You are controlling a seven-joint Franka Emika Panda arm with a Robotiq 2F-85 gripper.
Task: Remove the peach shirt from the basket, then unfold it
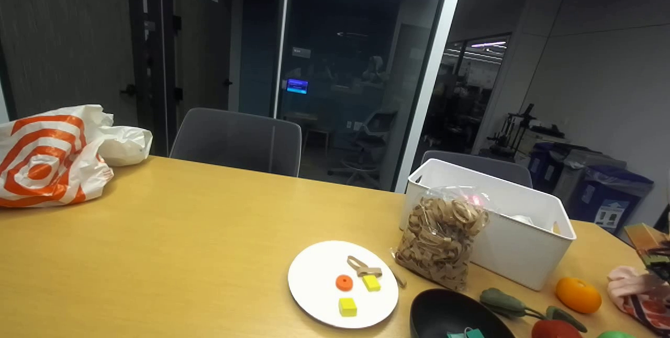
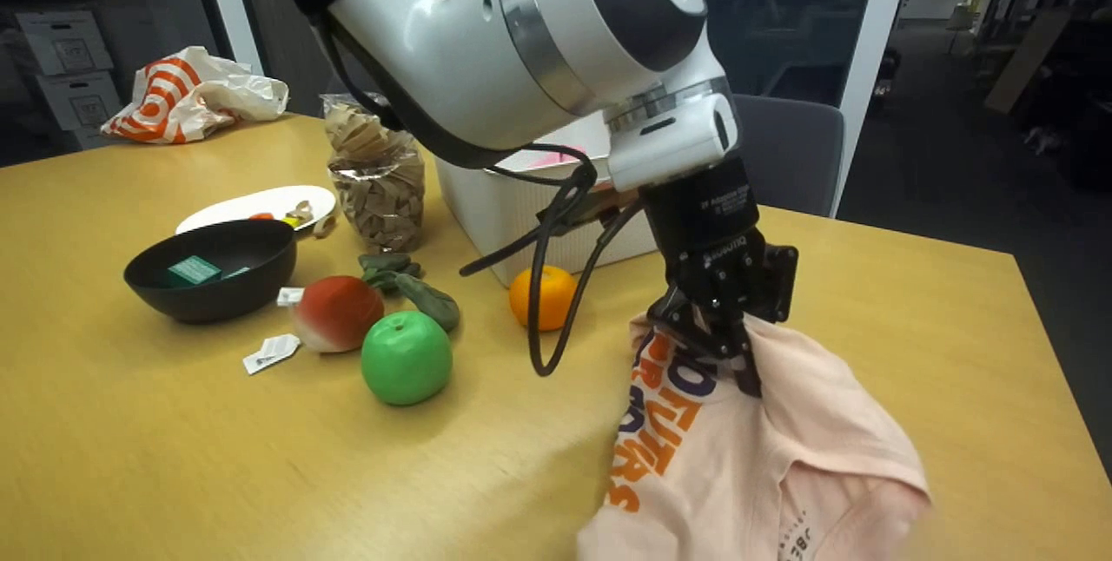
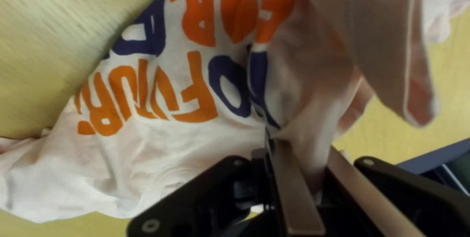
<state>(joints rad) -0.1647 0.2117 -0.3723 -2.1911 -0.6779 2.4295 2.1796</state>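
The peach shirt [image 2: 695,465] lies crumpled on the table, outside the white basket [image 1: 523,249]. Purple and orange lettering [image 3: 198,97] runs across its front. My gripper [image 2: 734,367] points down into the cloth. In the wrist view, a pinched fold of the shirt rises between the two fingers [image 3: 297,189], which are shut on it. Part of the shirt hangs over toward the right of that view. Only a corner of the shirt [image 1: 631,288] shows at the edge of an exterior view. How far the fold reaches into the jaws is partly hidden.
Beside the basket sit an orange [image 2: 543,299], a green apple [image 2: 407,359] and a red-and-white fruit [image 2: 337,313]. A black bowl [image 2: 213,283], a white plate [image 1: 314,296] and a clear bag of brown strips [image 1: 442,241] stand farther off. Cables [image 2: 556,283] hang from the arm.
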